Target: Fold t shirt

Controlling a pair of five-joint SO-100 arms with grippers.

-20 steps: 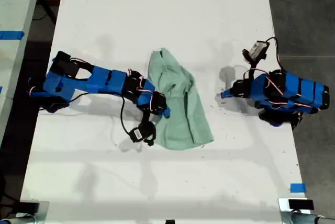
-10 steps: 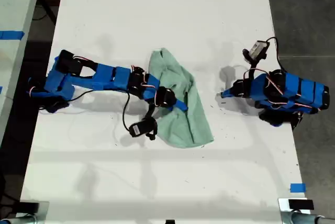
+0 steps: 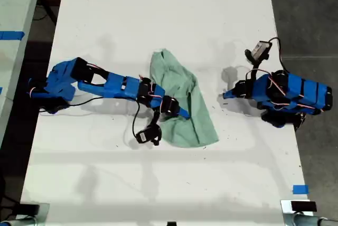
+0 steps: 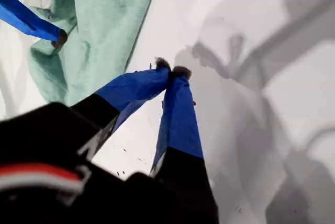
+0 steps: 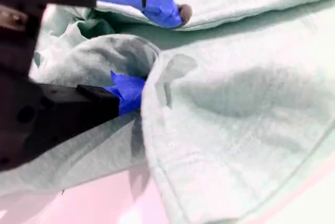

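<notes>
The pale mint-green t shirt lies bunched and wrinkled at the middle of the white table; it also shows in both wrist views. My second gripper reaches in from the exterior view's left and sits on the shirt's lower part. Its jaws stand apart, one finger above a raised fold and the other tucked under it. My first gripper rests over bare table at the exterior view's right, apart from the shirt, fingertips together and holding nothing.
The white table runs the length of the exterior view, with dark floor past its edge on that view's right. A black wrist camera hangs beside the second arm on a cable. Blue tape marks the table's near corner on the exterior view's right.
My second arm has stretched toward the exterior view's right, sliding its gripper further onto the shirt. The shirt's lower edge shifted slightly that way. The first arm has not moved.
</notes>
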